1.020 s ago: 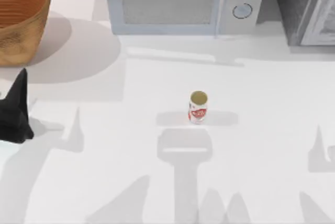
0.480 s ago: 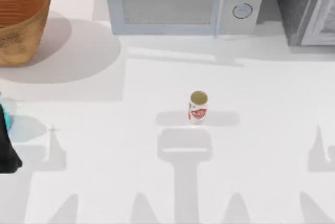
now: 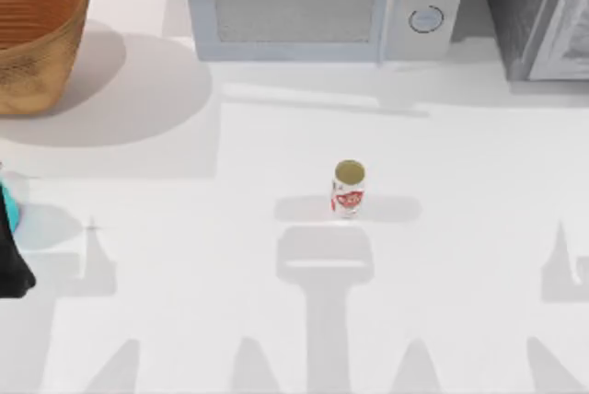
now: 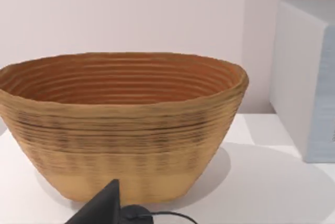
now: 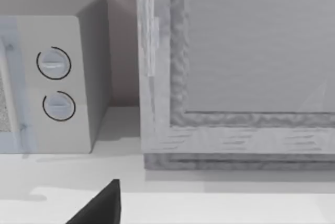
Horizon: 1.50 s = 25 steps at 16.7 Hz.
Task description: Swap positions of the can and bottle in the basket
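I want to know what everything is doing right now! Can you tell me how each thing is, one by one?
can: upright on the table, out in the open, nothing touching it.
basket: upright at the table's far left, nothing visible inside.
bottle: only a teal sliver at the left edge, by the left gripper.
microwave: door shut.
right gripper: facing the grey cabinet, away from the can.

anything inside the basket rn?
The basket looks empty as far as the left wrist view reaches; its near wall hides the bottom. The can stands mid-table, and the bottle at the left edge.
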Each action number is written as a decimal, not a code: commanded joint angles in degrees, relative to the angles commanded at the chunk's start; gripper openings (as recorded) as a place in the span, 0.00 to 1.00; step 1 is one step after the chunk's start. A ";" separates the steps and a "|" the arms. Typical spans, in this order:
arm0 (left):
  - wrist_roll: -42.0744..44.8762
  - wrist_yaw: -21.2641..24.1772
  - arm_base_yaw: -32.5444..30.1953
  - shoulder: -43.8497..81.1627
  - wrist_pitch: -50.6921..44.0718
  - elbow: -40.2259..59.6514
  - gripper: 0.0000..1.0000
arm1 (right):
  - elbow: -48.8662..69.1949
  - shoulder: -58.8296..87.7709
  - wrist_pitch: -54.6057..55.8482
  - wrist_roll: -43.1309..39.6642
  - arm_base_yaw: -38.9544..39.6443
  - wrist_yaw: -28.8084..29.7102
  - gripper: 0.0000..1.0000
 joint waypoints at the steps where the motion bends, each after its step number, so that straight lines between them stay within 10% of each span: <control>1: 0.16 0.54 0.55 2.16 2.24 0.29 1.00 | 0.00 0.00 0.00 0.00 0.00 0.00 1.00; 25: 4.95 16.68 15.03 90.52 69.50 2.11 1.00 | 0.00 0.00 0.00 0.00 0.00 0.00 1.00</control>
